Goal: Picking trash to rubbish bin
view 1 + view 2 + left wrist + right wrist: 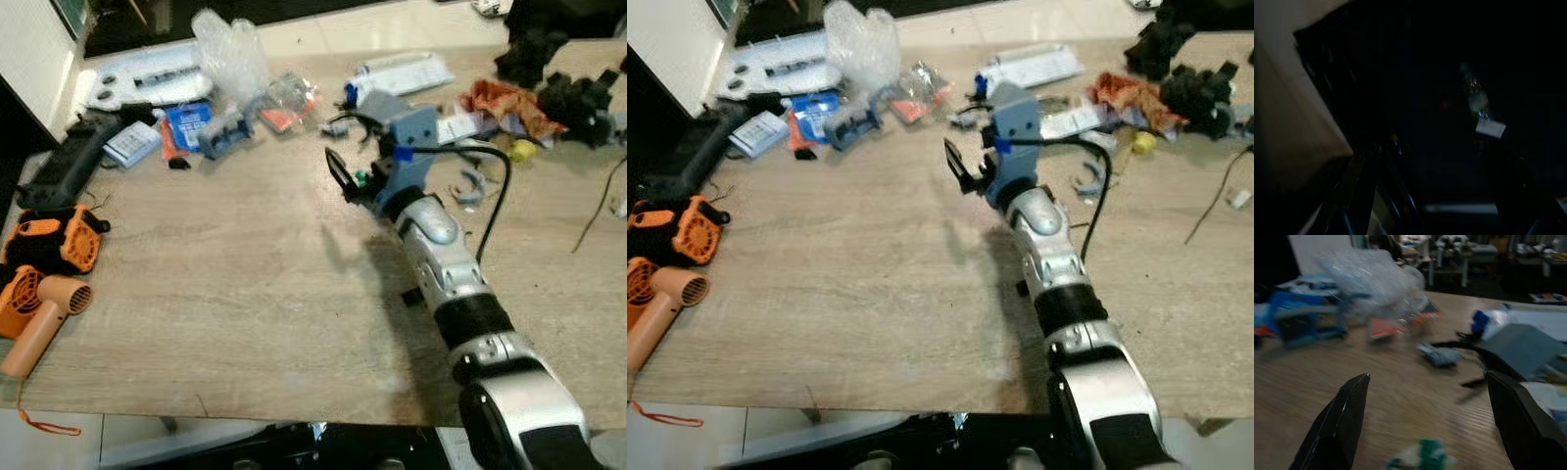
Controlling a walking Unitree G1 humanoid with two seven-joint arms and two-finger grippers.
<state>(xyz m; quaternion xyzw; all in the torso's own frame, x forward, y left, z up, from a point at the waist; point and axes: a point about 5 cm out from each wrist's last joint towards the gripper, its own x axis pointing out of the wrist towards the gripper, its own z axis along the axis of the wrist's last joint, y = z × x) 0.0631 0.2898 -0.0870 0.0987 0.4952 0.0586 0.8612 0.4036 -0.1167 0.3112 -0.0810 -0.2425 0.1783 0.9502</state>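
1. Several scraps of trash litter the table's [245,323] far edge; a clear crumpled plastic bag [230,49] lies near its far left corner.
2. Right gripper [1425,421] hovers mid-table, fingers spread, empty.
3. The bag looks light, soft, slippery; pinch a bunched fold.

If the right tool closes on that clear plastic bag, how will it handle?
The clear plastic bag looks crumpled and puffy, so it is probably light and floppy, collapsing under the open right tool. Its glossy film may slip.
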